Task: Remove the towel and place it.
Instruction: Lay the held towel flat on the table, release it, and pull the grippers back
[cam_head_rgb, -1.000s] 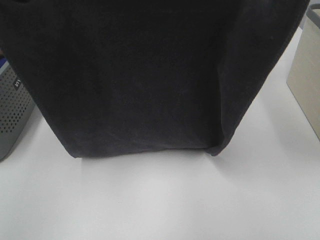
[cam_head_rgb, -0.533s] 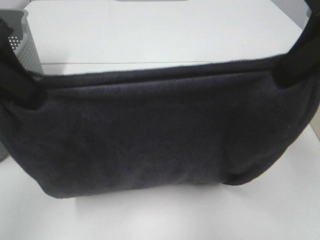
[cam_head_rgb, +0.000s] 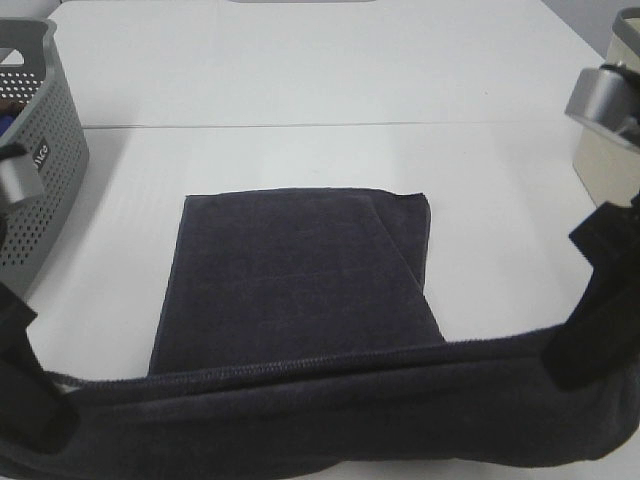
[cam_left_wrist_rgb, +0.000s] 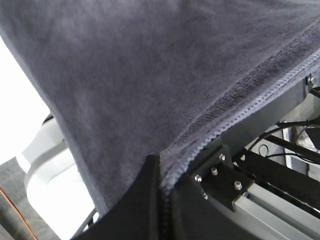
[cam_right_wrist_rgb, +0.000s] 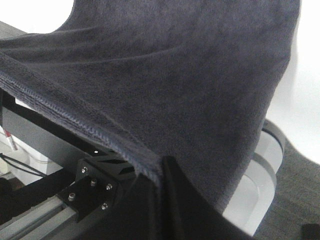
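The left pincer (cam_head_rgb: 40, 415) and right pincer (cam_head_rgb: 575, 355) each clamp a near corner of the towel (cam_head_rgb: 300, 290). Its hemmed edge is strung between them in a shallow sag, nearest the high camera.

In the left wrist view the left pincer (cam_left_wrist_rgb: 162, 172) is closed on the towel (cam_left_wrist_rgb: 150, 75). The stitched hem runs straight into the seam between its dark fingers (cam_left_wrist_rgb: 135, 205), and the cloth fans away from the grip. The right wrist view shows the same thing mirrored: the right pincer (cam_right_wrist_rgb: 161, 172) is pinched tight on the towel (cam_right_wrist_rgb: 175, 75), with the hem disappearing between the fingers (cam_right_wrist_rgb: 185, 200).

Just beyond the strung edge, between the two pincers and farther out, the rest of the towel lies flat on the white worktop (cam_head_rgb: 300, 80). It forms a neat rectangle, and a second layer shows along the side towards the right pincer.

Beyond the left pincer, on its outer side, stands a grey perforated basket (cam_head_rgb: 50, 170), apart from the flat cloth. Beyond the right pincer a beige bin (cam_head_rgb: 605, 165) sits at the worktop's edge, with the right arm's silver wrist joint (cam_head_rgb: 600, 95) in front of it. A thin seam (cam_head_rgb: 300, 125) crosses the worktop past the towel's far edge.
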